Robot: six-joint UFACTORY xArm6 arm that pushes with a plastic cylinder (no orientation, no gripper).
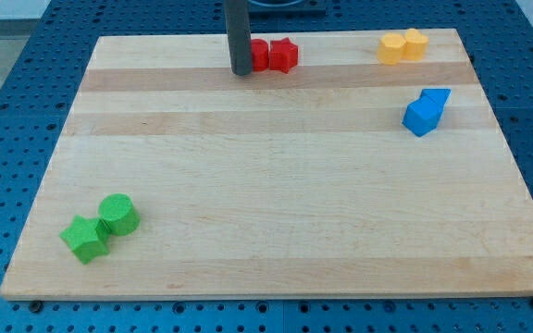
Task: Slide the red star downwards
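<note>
Rod tip (241,71) beside red star (284,55) on wooden board (276,203).

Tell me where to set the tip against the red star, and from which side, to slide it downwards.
No claw here, so it is a push, not a grip. Set my tip on the red star's upper edge, coming from the view's top, centred so it should not spin. My tip now stands left of the other red block, which touches the star's left side, so I would circle behind first.
</note>
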